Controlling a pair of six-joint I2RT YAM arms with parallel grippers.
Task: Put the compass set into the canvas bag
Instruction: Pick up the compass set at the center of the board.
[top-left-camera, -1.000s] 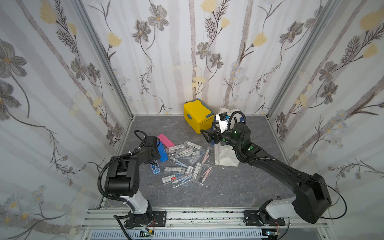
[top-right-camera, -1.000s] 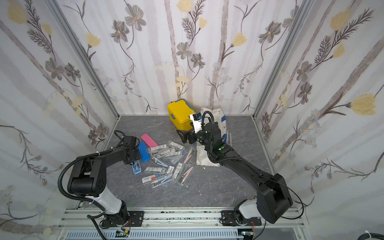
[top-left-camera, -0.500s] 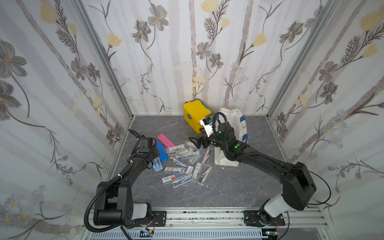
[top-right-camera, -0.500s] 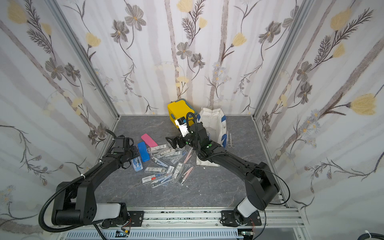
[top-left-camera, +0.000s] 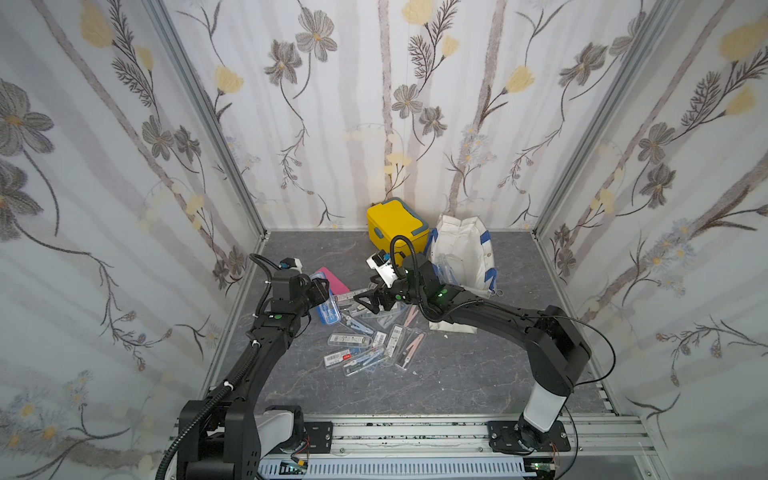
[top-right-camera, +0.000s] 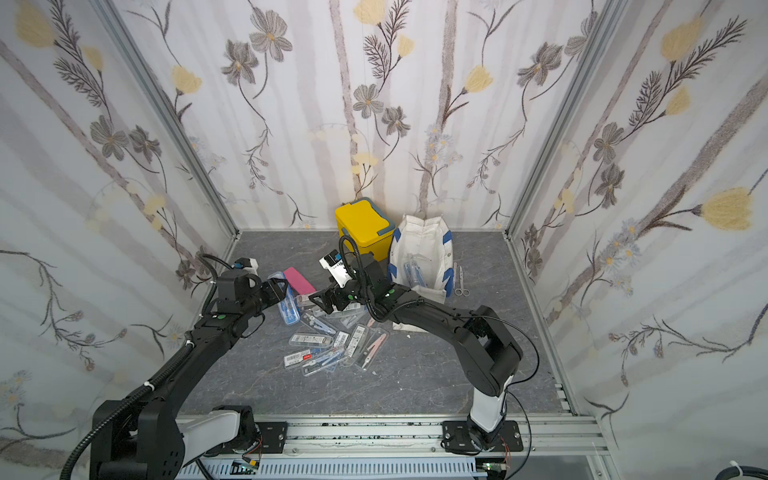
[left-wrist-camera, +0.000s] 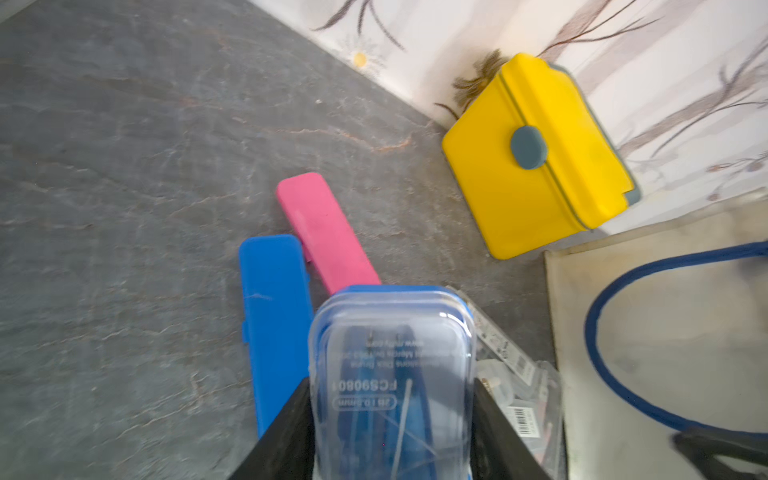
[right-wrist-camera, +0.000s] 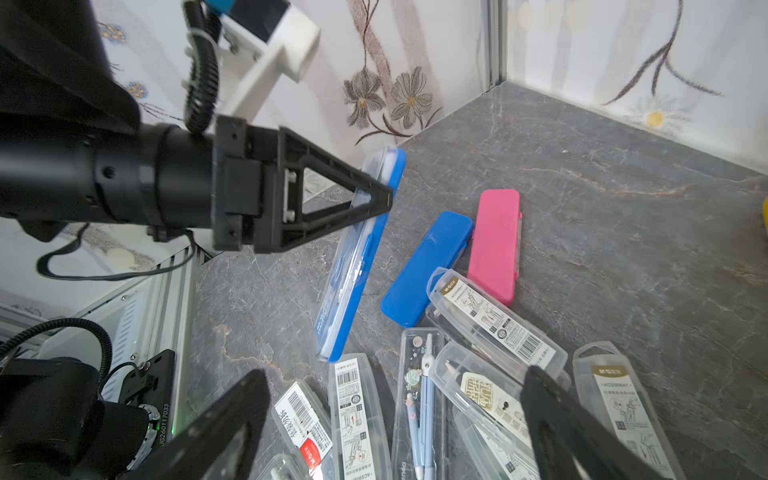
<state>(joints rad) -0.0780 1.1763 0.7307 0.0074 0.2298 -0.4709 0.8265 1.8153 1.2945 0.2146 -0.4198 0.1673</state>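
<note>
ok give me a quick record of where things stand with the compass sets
left gripper: shut on blue-backed compass case, case tilted
right gripper: open, empty, above the pile of compass cases
canvas bag: beside yellow box, mouth open, clear cases inside
lying loose: pink case and blue case, side by side
</note>
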